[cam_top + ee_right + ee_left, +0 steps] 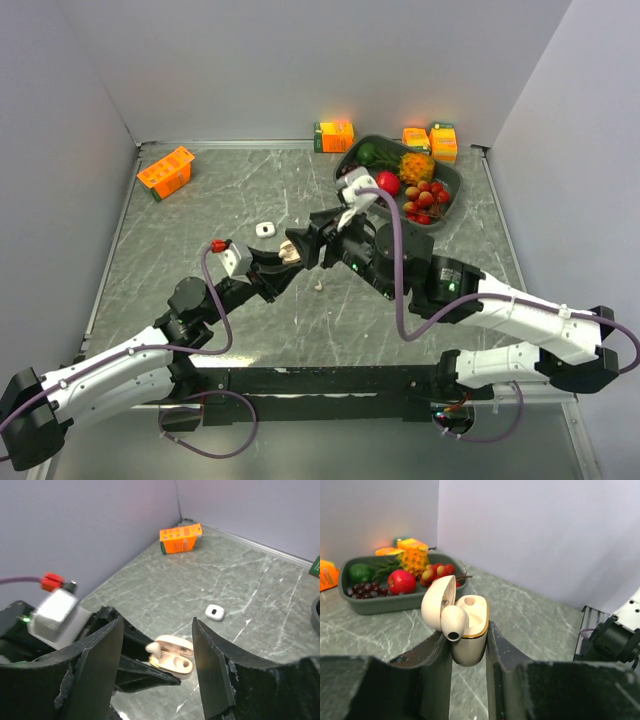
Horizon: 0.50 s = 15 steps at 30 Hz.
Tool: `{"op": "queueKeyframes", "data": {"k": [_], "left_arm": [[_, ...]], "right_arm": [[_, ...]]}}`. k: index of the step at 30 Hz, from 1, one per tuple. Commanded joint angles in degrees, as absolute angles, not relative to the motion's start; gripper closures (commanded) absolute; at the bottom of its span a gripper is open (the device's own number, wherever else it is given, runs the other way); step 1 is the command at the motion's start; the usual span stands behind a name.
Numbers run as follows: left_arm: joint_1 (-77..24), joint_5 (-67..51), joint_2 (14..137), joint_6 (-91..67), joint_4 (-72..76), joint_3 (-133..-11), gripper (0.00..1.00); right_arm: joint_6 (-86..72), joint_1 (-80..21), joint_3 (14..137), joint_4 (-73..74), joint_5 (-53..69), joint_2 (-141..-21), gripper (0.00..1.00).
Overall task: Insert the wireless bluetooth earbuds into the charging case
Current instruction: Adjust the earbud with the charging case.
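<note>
left gripper (468,641) clamps the open beige case (476,611) upright, one earbud (454,623) perched in its near socket (head seemingly proud, other socket empty), right gripper (157,630) hovering just above, jaws spread and empty. seating likely wants a straight-down nudge, case kept level; bare table lies left around the white case (215,612), with the tray (395,604) crowding the far right.

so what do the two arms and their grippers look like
White links, black joints and looping purple cables on left arm and right arm. Black wedge-shaped fingers on left gripper and right gripper. White wrist box with red plug on the left.
</note>
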<state>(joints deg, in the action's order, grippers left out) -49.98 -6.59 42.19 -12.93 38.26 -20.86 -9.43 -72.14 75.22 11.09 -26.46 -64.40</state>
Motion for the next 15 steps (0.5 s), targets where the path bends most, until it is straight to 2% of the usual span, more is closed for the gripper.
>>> {"op": "queueKeyframes", "data": {"k": [1, 5, 8, 12, 15], "left_arm": [[-50.3, -4.8, 41.3, -9.3, 36.3, -23.3, 0.99], [-50.2, -5.1, 40.9, -8.3, 35.9, -23.2, 0.99], [-50.2, -5.4, 40.8, -8.5, 35.3, -23.6, 0.99], [-50.3, -4.7, 40.3, -8.7, 34.8, -23.5, 0.99], [-50.3, -4.2, 39.9, -8.6, 35.0, -23.2, 0.99]], "right_arm": [[-9.1, -72.3, 85.9, 25.9, -24.6, -70.2, 0.39], [-9.9, -72.5, 89.9, 30.8, -23.3, -73.7, 0.41], [-10.4, -72.3, 93.8, 36.1, -25.9, -77.6, 0.34], [-11.9, -72.4, 99.0, 43.1, -29.5, -82.3, 0.18], [-13.9, -72.4, 99.0, 43.7, -30.8, -83.1, 0.13]]}}
